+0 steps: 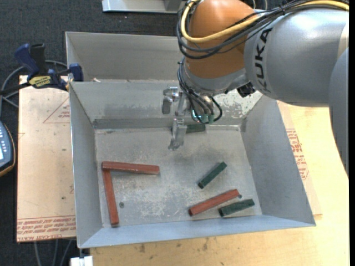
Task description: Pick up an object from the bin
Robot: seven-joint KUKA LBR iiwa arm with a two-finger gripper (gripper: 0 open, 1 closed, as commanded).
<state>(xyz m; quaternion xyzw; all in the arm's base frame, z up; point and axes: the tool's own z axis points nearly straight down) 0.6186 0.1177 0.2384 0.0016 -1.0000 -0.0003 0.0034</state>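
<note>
Just right of pincer [177, 139], by bin [83, 148] back wall, lies dk green block [196, 128]; can't tell if pincer's spread or pinching. Other blocks [213, 174] well apart, frontward.

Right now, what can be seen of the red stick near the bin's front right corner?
The red stick is a long, thin, straight-edged bar that looks like painted wood or plastic, with no visible damage. It lies flat on the bin floor, slanted, with its right end farther back than its left. A shorter dark green stick lies alongside its right end, touching it or nearly so. Another dark green stick lies a short way behind it.
</note>
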